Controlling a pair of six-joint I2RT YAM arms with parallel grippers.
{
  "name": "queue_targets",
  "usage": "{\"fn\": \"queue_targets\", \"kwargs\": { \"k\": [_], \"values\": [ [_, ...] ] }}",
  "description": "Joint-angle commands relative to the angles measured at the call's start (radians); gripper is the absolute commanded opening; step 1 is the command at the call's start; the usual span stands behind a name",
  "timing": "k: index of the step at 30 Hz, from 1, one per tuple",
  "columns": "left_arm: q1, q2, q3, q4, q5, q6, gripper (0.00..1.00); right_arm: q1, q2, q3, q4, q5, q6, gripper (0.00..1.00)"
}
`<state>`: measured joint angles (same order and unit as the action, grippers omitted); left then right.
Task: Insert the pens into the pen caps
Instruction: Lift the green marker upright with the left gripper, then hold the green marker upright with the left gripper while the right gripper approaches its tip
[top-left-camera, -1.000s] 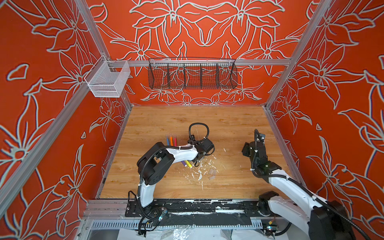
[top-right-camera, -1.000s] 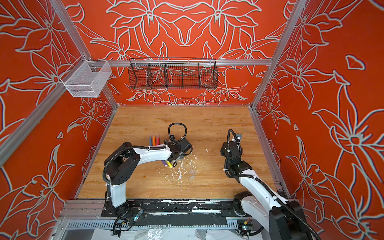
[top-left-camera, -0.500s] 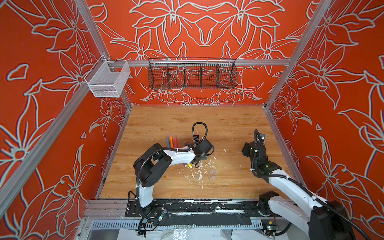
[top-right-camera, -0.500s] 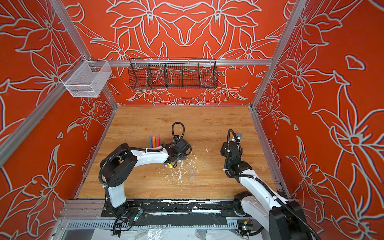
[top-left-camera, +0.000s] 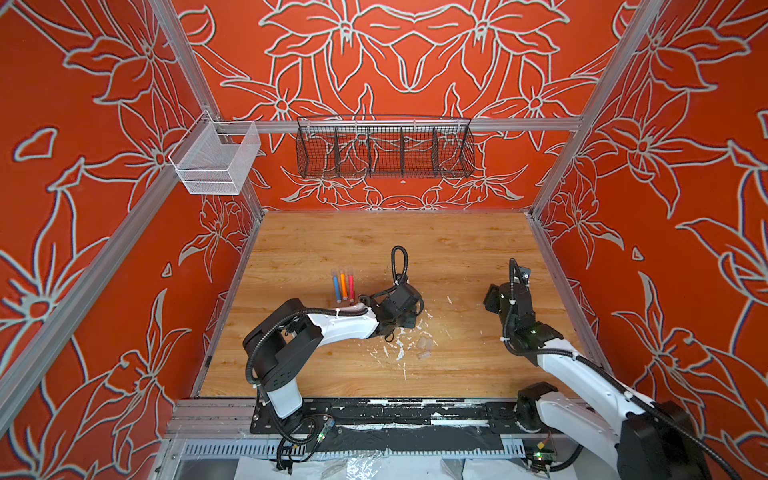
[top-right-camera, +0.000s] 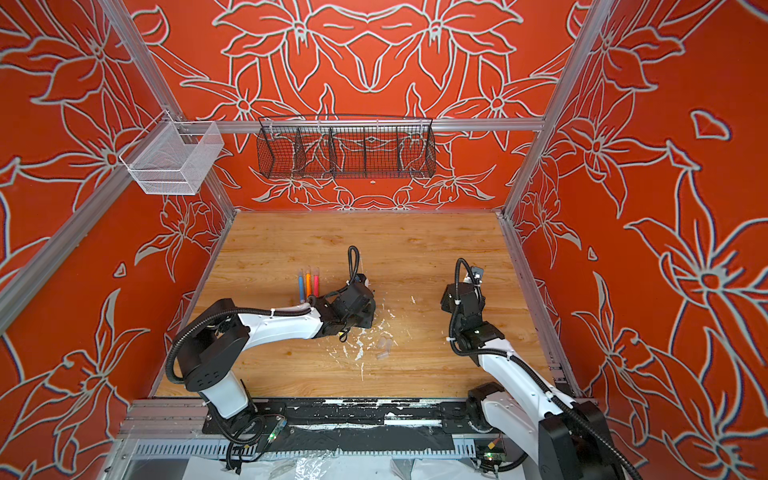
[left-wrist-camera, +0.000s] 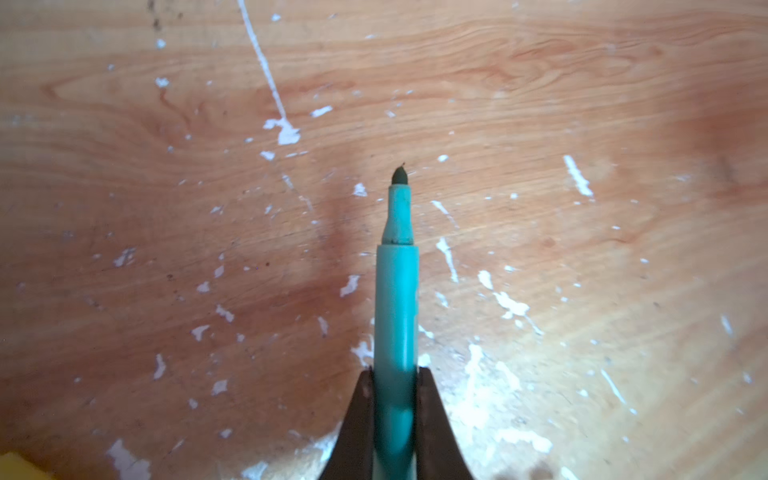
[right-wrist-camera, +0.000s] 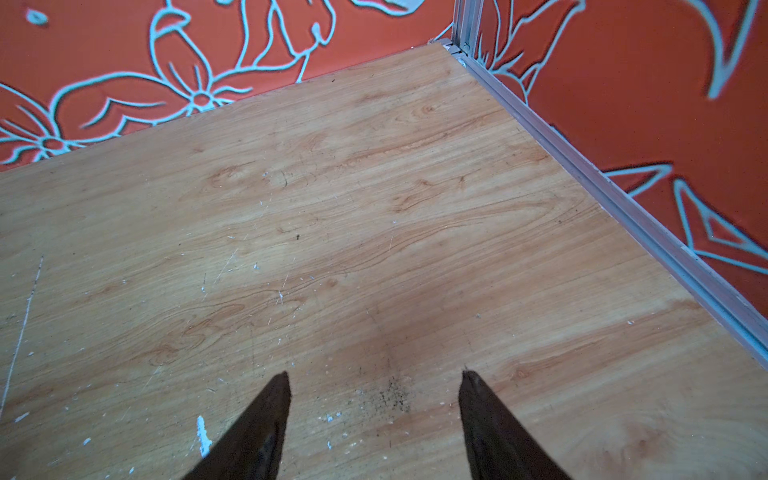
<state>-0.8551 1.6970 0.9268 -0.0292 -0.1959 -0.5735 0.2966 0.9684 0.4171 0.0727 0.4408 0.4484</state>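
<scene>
slippage is the main risk: the green pen (left-wrist-camera: 397, 299) is clamped low on its barrel by the left gripper (left-wrist-camera: 395, 376), with the bare tip pointed away from the wrist over the table (left-wrist-camera: 582, 104). if it is pressed into a cap off-axis, it could be pushed back through the jaws or tilted, and ink could be smeared on the wood. the caps (top-left-camera: 424, 348) are seen near the left gripper, on its side toward the right gripper (right-wrist-camera: 374, 374), whose jaws are held apart with nothing between them, well apart from the caps. being clear and light, a cap could be knocked away, or lost among the white flecks (left-wrist-camera: 286, 133), if it is not pinned first. no cap is caught in either wrist view, so alignment cannot be judged. in both top views the left gripper's fingers are hidden under its own wrist. three pens (top-left-camera: 343, 286) are laid side by side just beside that wrist, on the side away from the right gripper, apparently capped. a yellow scrap (left-wrist-camera: 16, 465) at the left wrist view's edge is cut off and cannot be named.
</scene>
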Motion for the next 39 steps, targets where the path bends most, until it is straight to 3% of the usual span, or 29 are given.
{"fn": "queue_targets", "kwargs": {
  "k": [1,3,4,8,10,16,22,25,29,33,37,39],
  "values": [
    [-0.017,-0.072,-0.043,0.091,0.024,0.069,0.00,-0.004,-0.015,0.009,-0.019,-0.026,0.006,0.65],
    [-0.019,-0.120,-0.074,0.136,0.042,0.096,0.00,-0.004,-0.024,0.038,-0.105,-0.080,0.099,0.66],
    [-0.019,-0.149,-0.087,0.152,0.045,0.107,0.00,-0.003,-0.029,0.044,-0.112,-0.163,0.153,0.67],
    [-0.019,-0.266,-0.100,0.143,0.039,0.141,0.00,0.006,-0.040,0.028,0.075,-0.583,0.323,0.68],
    [-0.019,-0.328,-0.072,0.078,0.032,0.165,0.00,0.063,-0.040,0.037,0.141,-0.673,0.396,0.68],
    [-0.019,-0.457,0.008,-0.058,0.039,0.250,0.00,0.280,-0.048,0.048,0.270,-0.669,0.458,0.76],
    [-0.019,-0.508,-0.067,0.019,0.119,0.377,0.00,0.339,-0.011,0.023,0.450,-0.739,0.526,0.77],
    [-0.019,-0.502,-0.142,0.115,0.149,0.405,0.00,0.358,0.004,0.036,0.459,-0.745,0.522,0.77],
    [-0.021,-0.475,-0.124,0.088,0.152,0.441,0.00,0.380,0.021,0.043,0.470,-0.730,0.507,0.77],
    [-0.022,-0.473,-0.144,0.137,0.278,0.457,0.00,0.384,0.057,0.053,0.469,-0.737,0.503,0.68],
    [-0.024,-0.470,-0.146,0.140,0.302,0.454,0.00,0.384,0.080,0.049,0.470,-0.728,0.517,0.58],
    [-0.024,-0.469,-0.145,0.140,0.313,0.455,0.00,0.386,0.082,0.049,0.467,-0.721,0.519,0.47]
  ]
}}
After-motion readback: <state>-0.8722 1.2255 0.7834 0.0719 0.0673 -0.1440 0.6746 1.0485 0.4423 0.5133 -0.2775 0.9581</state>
